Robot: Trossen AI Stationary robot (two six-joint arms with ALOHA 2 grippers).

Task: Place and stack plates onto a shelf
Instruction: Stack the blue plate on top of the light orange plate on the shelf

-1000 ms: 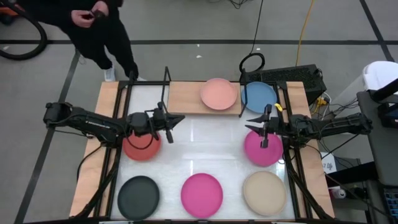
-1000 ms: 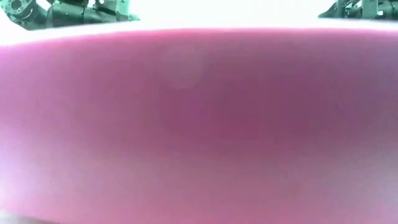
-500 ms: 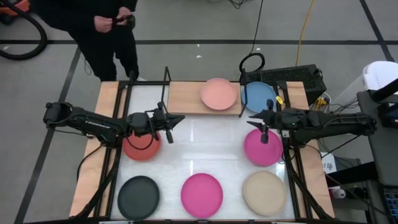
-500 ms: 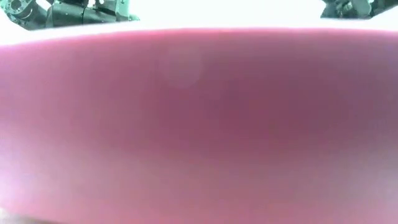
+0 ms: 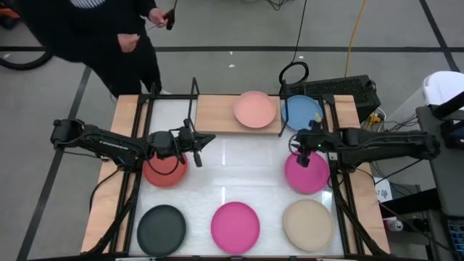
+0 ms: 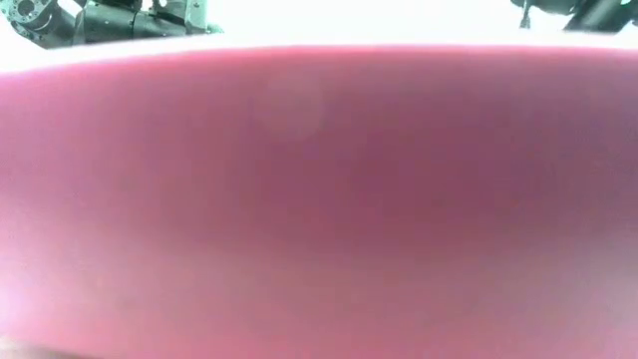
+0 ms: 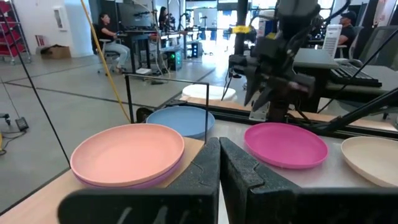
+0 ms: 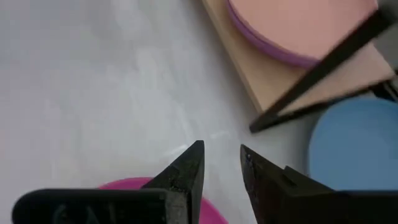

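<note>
The light pink plate [image 5: 254, 109] lies on a purple plate [image 8: 261, 43] at the right end of the light-wood shelf [image 5: 217, 114]. The blue plate [image 5: 303, 112] lies on the table just right of the shelf. Red [image 5: 165, 172], two magenta [image 5: 307, 174] [image 5: 235, 226], black [image 5: 161, 228] and beige [image 5: 308, 225] plates lie flat on the white tabletop. My right gripper [image 5: 301, 154] hovers open over the far edge of the right magenta plate [image 8: 124, 184], pointing down toward the shelf's corner. My left gripper [image 5: 205, 138] is shut above the table, beside the red plate.
A person [image 5: 109, 29] stands beyond the table's far left corner. Black frame rods [image 5: 193, 109] rise at the shelf's ends. In the low view the near magenta plate [image 6: 319, 199] fills the picture. A black box and cables [image 5: 341, 88] lie beyond the far right corner.
My right gripper has come down and turned, staying over the far edge of the right magenta plate. The person behind the table has shifted left. The plates have stayed put.
</note>
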